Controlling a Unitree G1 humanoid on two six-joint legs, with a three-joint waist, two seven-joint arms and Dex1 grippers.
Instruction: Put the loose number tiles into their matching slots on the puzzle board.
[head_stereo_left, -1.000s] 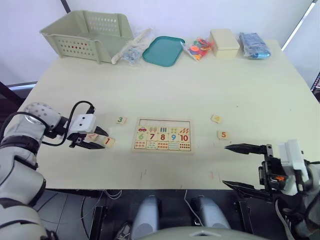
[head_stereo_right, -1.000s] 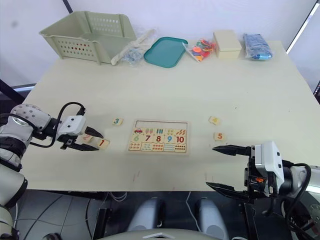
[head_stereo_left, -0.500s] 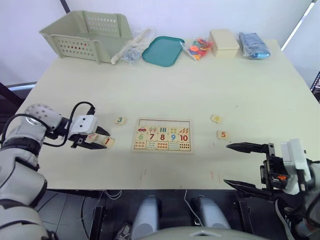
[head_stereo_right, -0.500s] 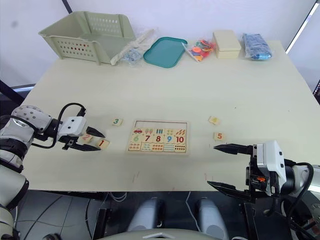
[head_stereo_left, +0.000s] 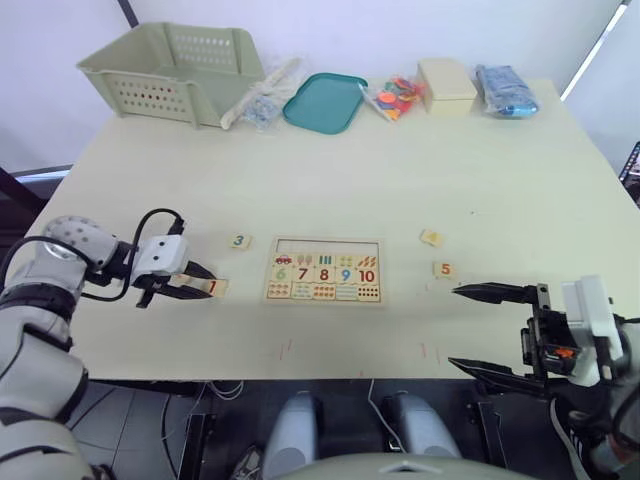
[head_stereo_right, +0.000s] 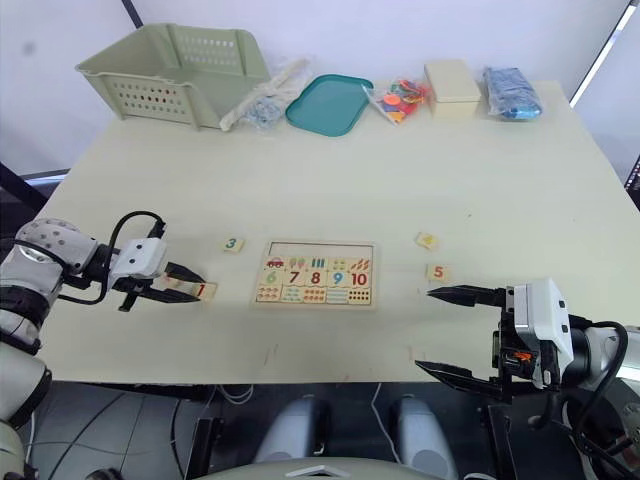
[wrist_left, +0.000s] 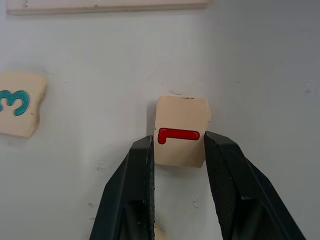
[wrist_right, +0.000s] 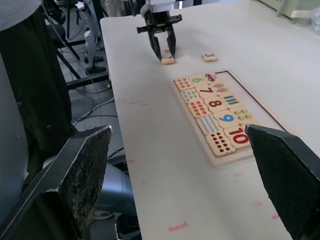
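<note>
The puzzle board (head_stereo_left: 325, 270) lies at the table's near middle, and its far row of slots (head_stereo_left: 325, 246) is empty. My left gripper (head_stereo_left: 203, 286) rests on the table left of the board. Its fingertips (wrist_left: 143, 155) press both sides of the red 1 tile (wrist_left: 181, 137), so it is shut on that tile. A sliver of another tile shows under the gripper. The 3 tile (head_stereo_left: 239, 241) lies just beyond it. Right of the board sit a yellow-digit tile (head_stereo_left: 432, 237) and the 5 tile (head_stereo_left: 445, 269). My right gripper (head_stereo_left: 487, 332) hangs wide open at the front edge, holding nothing.
Along the far edge stand a green basket (head_stereo_left: 175, 70), a clear bag (head_stereo_left: 262, 100), a teal tray (head_stereo_left: 325, 100), a bag of colourful pieces (head_stereo_left: 395, 97), a cream box (head_stereo_left: 448, 85) and a blue bag (head_stereo_left: 507, 90). A person in dark clothing (wrist_right: 30, 75) stands beside the table.
My left gripper has drawn back a little to the left and its fingers have narrowed onto the 1 tile. The pinkish tile beneath it is now mostly covered. The right gripper has not moved.
</note>
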